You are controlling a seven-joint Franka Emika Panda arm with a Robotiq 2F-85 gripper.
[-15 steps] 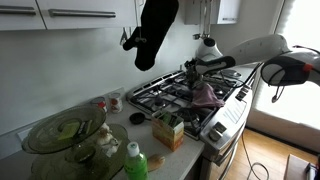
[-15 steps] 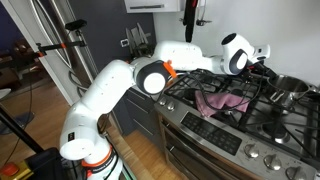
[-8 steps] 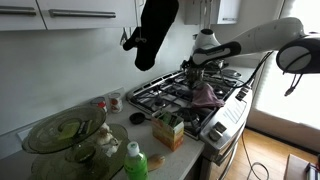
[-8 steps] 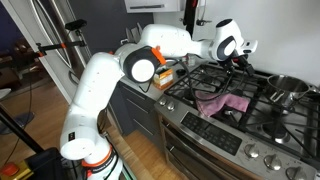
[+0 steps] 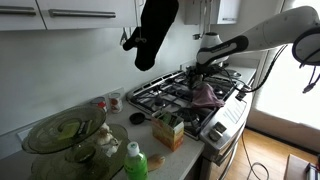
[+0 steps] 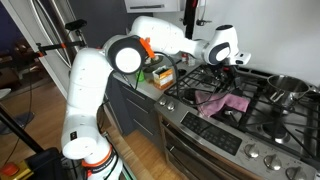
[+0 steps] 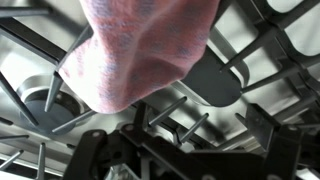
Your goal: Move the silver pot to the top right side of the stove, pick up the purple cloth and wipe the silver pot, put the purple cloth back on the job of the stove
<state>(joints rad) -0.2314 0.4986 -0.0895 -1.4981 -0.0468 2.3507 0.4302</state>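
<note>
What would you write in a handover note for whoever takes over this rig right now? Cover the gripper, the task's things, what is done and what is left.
Gripper: open and empty, hovering over the back part of the stove, just beyond the cloth.
Purple cloth: lying crumpled around the middle of the stove, not gripped. The wrist view shows it just ahead of the open fingers.
Silver pot: at the stove's far right, towards the back.
Done: the pot move, it seems.
Left: pick up the cloth, wipe the pot, put the cloth back on the stove.
</note>
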